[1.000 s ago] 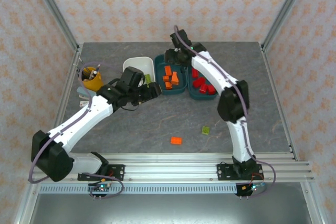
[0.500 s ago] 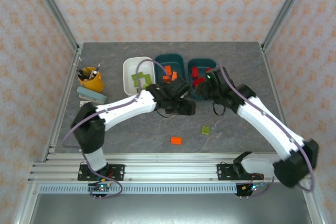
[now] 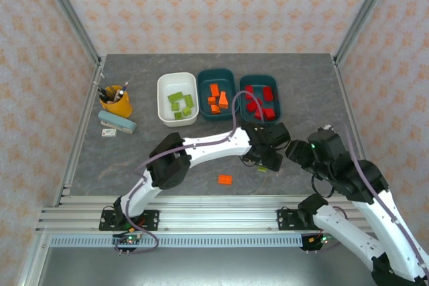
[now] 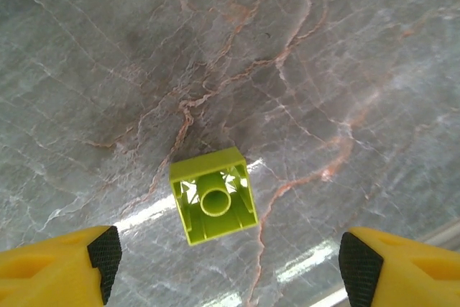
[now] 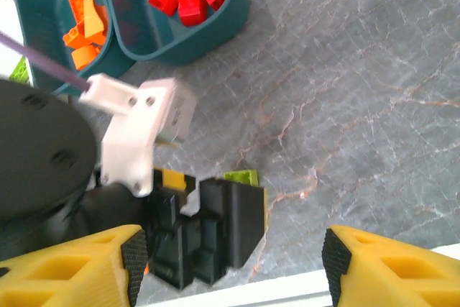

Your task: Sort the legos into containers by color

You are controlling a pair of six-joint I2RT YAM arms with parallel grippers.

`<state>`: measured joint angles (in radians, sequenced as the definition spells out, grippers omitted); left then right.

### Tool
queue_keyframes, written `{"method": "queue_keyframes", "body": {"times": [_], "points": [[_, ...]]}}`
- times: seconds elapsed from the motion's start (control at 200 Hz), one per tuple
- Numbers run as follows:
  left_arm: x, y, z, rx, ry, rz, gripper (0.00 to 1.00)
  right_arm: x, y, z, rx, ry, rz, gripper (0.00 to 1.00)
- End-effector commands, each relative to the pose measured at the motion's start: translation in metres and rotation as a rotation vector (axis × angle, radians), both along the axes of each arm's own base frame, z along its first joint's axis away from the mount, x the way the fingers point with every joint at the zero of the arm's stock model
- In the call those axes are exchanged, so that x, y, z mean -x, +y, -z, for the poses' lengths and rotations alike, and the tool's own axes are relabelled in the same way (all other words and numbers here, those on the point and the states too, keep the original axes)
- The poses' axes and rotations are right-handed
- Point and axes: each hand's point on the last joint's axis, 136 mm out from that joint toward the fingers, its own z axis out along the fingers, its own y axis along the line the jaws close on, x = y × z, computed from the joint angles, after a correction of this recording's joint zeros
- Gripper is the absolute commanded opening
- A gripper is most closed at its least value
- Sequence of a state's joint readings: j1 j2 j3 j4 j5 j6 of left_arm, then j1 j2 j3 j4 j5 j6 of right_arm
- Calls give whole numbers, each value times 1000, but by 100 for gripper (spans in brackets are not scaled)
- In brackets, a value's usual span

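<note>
green lego (image 4: 213,205) on table (image 4: 359,70) inside wide-open left claw (image 4: 230,255), fingers mostly cropped, right claw (image 5: 233,249) open, likewise cropped

The left arm reaches far across the table (image 3: 167,145), its left gripper (image 3: 265,159) low over a lime brick (image 3: 262,168), with the right gripper (image 3: 293,153) just beside it. An orange brick (image 3: 225,179) lies loose nearer the rail. At the back, a white tub (image 3: 161,102) holds green bricks (image 3: 179,104), the middle teal tub (image 3: 200,98) orange bricks (image 3: 217,98) and the right teal tub (image 3: 259,79) red bricks (image 3: 260,104).
</note>
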<state>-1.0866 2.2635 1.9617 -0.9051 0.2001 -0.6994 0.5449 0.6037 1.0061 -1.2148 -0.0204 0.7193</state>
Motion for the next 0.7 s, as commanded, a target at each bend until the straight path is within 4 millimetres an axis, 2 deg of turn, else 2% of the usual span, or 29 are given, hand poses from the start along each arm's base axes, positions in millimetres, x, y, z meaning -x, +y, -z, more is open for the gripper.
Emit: {"method": "queue_keyframes", "body": {"times": [0.0, 0.215, 0.415, 0.53, 0.696], "points": [[1, 22, 17, -134, 25, -51, 82, 12, -11, -3, 13, 10, 27, 68], [1, 7, 36, -131, 54, -59, 74, 15, -12, -3, 1, -1, 25, 68], [0, 8, 46, -158, 53, -65, 48, 14, -11, 1, 0, 1, 20, 67], [-3, 10, 44, -164, 39, -65, 31, 13, -8, 3, -3, 4, 12, 67], [-11, 19, 30, -185, -19, -70, 29, 8, -3, 3, -13, -9, -9, 67]]}}
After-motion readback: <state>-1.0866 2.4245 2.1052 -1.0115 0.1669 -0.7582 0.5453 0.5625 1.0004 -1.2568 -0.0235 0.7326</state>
